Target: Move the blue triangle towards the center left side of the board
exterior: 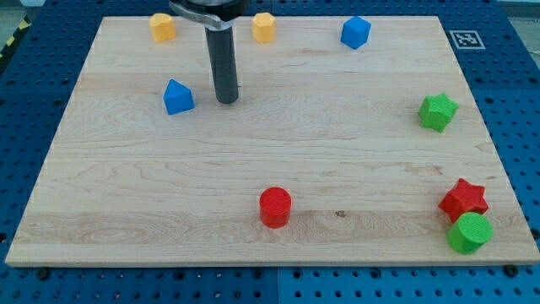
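The blue triangle [178, 97] lies on the wooden board [169, 186] in the upper left part of the view. My tip [226, 101] rests on the board just to the right of the blue triangle, a small gap apart from it. The dark rod rises from the tip to the view's top edge.
A blue block [355, 32], a yellow block [163, 26] and an orange-yellow block [264, 27] sit along the top. A green star [438, 111] is at the right. A red cylinder [275, 207] is at bottom centre. A red star [464, 199] and a green cylinder [469, 232] sit at bottom right.
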